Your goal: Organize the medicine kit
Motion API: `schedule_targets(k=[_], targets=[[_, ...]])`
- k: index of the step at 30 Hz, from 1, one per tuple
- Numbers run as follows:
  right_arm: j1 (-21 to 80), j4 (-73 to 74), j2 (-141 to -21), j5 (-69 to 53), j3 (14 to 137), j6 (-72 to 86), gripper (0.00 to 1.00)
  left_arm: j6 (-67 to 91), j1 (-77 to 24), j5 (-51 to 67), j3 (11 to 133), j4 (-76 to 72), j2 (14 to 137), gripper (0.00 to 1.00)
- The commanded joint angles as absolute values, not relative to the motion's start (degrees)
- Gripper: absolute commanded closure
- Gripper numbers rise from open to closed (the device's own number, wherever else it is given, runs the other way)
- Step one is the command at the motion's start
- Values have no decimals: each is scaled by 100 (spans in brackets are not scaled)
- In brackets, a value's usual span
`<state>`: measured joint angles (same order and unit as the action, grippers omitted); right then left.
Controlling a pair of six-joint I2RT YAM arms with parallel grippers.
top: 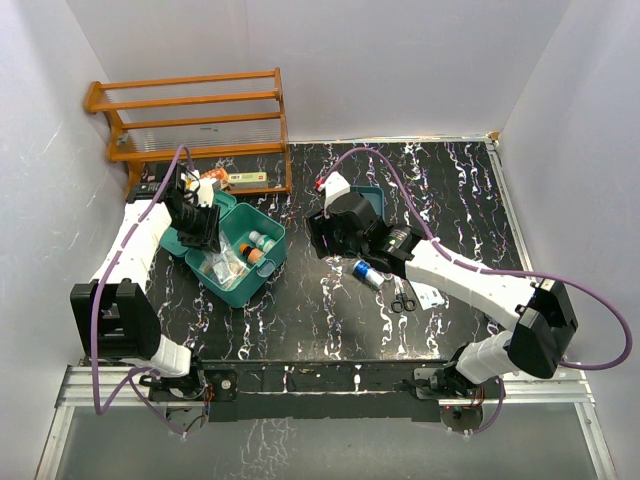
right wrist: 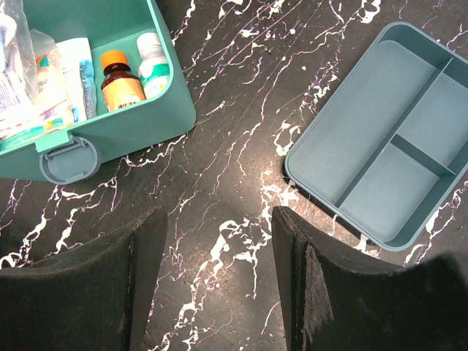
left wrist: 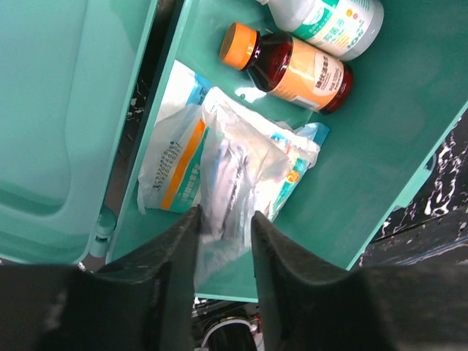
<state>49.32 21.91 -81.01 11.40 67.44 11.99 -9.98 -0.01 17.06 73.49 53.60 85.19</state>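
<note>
Overhead, the medicine kit [top: 275,258] sits open on the table left of centre, its lid [left wrist: 66,110] thrown back toward the left arm. Inside: a brown bottle with an orange cap [left wrist: 292,66], a white bottle [left wrist: 333,22] beside it, and a heap of clear-wrapped packets [left wrist: 234,168]. Left gripper [left wrist: 224,219] hangs directly over the kit, jaws set narrowly apart. A packet's edge shows through the gap with bare kit floor below it, so my read is nothing is pinched. Right gripper [right wrist: 219,216] hovers above bare table with jaws wide and nothing between them. From its own camera the kit lies up and to the left, latch [right wrist: 69,161] facing it, and the empty divided tray [right wrist: 344,139] up and to the right. Loose items left outside the kit: a small blue cylinder [top: 368,273] and black-handled scissors [top: 403,300], both on the table beside the right forearm, well apart from the left arm. The cylinder's long axis runs diagonally, upper left to lower right in the overhead view. Judgement: the right arm is the nearer one for either item, but both lie back toward its base, behind the gripper, so it would need to draw back before carrying anything leftward to the kit.
</note>
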Motion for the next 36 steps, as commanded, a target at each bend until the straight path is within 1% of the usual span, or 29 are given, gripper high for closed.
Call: schedule_targets(k=[1,8,12,14,17,22,23,24,26,27,29,31,33,34,36], targets=[[4895,1798,-8024,1153,6943,1137,43,-917,3,1582,7382,5570,8271,63],[4893,1792,-8032,1084,6935,1173,43,-829,0,1199,7422,5692,8178,60],[4889,1768,-7995,1128,6889,1186,43,-721,-99,1160,7265,5666,8031,55],[4888,1757,-7975,1138,6854,1215,43,-676,-160,1044,7168,5660,7967,54],[4886,1700,-7941,1129,6791,1268,43,-625,-242,940,7223,5716,7950,54],[4886,1652,-7904,1146,6726,1283,43,-564,-312,1015,7473,5814,7978,59],[4887,1645,-7890,1152,6716,1283,43,-535,-351,922,7458,5811,7980,59],[4887,1644,-7880,1158,6703,1283,43,-473,-375,538,7446,5816,7982,58],[4887,1636,-7838,1176,6662,1291,43,-360,-378,-95,7442,5844,7989,54],[4887,1631,-7813,1178,6634,1295,43,-357,-378,-225,7456,5842,7969,53],[4886,1618,-7767,1170,6575,1298,43,-348,-378,-168,7504,5746,7875,48],[4883,1610,-7748,1143,6544,1300,43,-306,-382,86,7535,5625,7789,46],[4878,1609,-7737,1145,6518,1294,43,-183,-387,395,7500,5439,7639,46],[4874,1603,-7727,1137,6509,1300,43,-97,-387,547,7441,5341,7598,48],[4878,1596,-7707,1138,6491,1299,43,89,-395,836,7253,5124,7547,56]])
